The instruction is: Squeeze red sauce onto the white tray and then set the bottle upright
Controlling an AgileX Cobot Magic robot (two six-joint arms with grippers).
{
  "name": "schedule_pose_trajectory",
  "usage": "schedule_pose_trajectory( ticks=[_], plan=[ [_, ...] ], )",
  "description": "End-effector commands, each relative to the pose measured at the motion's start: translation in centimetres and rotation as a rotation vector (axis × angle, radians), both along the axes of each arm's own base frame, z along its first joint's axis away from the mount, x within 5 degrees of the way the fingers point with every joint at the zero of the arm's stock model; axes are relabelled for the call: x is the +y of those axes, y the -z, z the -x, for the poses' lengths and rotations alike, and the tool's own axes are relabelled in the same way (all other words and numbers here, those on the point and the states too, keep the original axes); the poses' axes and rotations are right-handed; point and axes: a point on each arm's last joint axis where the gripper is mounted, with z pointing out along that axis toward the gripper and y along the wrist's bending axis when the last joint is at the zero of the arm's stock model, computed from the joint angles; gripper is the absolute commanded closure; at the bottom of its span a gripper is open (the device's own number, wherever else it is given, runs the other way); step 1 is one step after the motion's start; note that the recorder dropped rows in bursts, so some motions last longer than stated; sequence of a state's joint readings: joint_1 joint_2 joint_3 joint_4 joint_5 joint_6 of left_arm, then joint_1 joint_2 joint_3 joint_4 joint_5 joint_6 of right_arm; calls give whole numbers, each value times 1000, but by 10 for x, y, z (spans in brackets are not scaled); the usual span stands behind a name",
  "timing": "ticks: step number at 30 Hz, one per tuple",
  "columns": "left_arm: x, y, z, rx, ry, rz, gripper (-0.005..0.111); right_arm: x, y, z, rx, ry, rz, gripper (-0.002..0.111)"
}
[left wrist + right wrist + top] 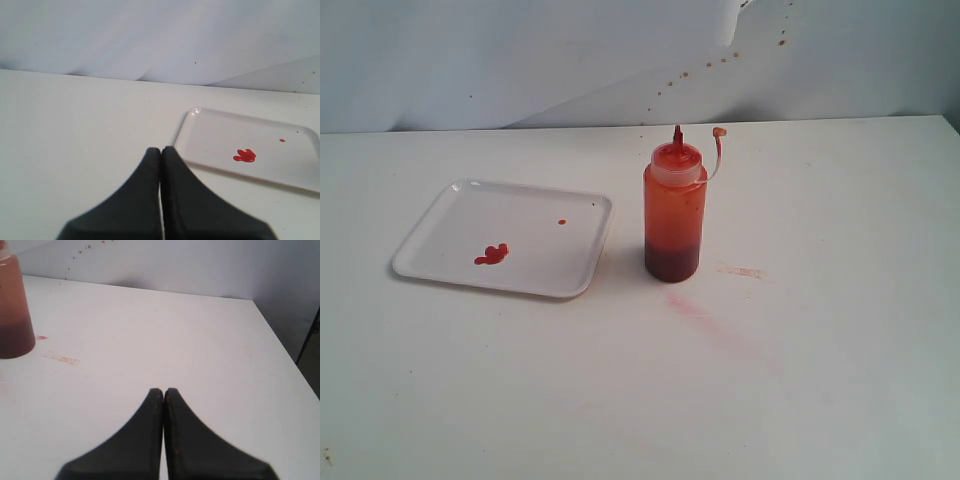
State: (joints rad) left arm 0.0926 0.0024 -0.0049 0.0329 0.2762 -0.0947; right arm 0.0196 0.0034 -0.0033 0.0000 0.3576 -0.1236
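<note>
The bottle (674, 210) stands upright on the table, right of the white tray (450, 210), with its small cap hanging off the nozzle on a tether. A blob of red sauce (492, 255) and a small drop (561, 222) lie on the tray. No arm shows in the exterior view. In the left wrist view my left gripper (161, 149) is shut and empty, just short of the tray (210, 125) with its sauce blob (245, 156). My right gripper (163, 390) is shut and empty over bare table, well away from the bottle (12, 315).
Faint pinkish smears (705, 315) stain the table in front of the bottle. Small reddish specks (705, 65) dot the white backdrop. The table's right edge (285, 350) drops off beside the right gripper.
</note>
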Motion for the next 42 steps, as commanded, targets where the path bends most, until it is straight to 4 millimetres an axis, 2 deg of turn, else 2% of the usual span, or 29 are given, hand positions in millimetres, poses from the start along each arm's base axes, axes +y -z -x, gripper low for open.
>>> schedule_pose_trajectory(
  ticks=[1,7,42],
  plan=[
    [0,1,0,-7,6,-1,107,0,1,0,-2,0,10,108],
    [0,1,0,-7,6,-1,107,-3,1,0,-2,53,7,108],
    [0,1,0,-7,6,-1,107,-3,1,0,-3,51,5,108]
  ],
)
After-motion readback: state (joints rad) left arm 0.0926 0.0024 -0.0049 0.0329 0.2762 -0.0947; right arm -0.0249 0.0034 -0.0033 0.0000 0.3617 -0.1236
